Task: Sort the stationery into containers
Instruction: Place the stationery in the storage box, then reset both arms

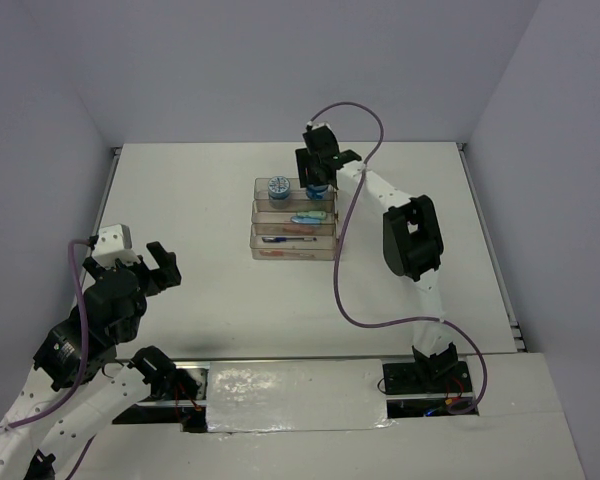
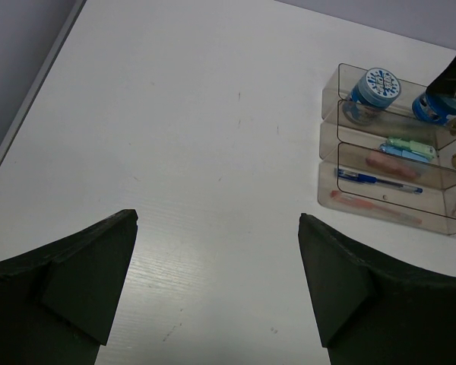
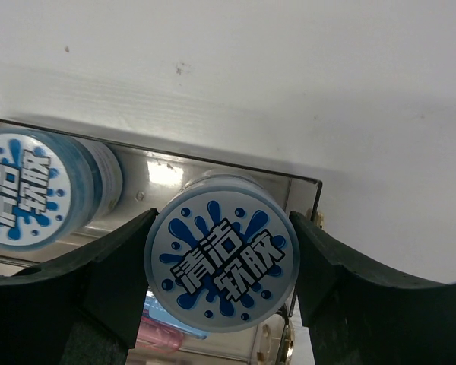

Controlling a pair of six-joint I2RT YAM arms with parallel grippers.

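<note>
So the rack (image 1: 294, 228) is three clear trays, all on the table (image 1: 180, 200). The far tray has 2 jars: one (image 3: 222, 262) pinched between the right hand's (image 1: 318, 170) fingers (image 3: 99, 281) at the tray's right end, and the other jar (image 3: 34, 190) just to that hand's left. The middle tray below the hand holds 3 sticks, green (image 2: 412, 144), blue (image 2: 399, 150) and pink (image 2: 391, 163). The near tray has 2 pens, blue (image 2: 376, 181) and red (image 2: 376, 207). The left hand (image 2: 216, 289) is spread wide with nothing in it, and the rack is well off ahead and to its right.
</note>
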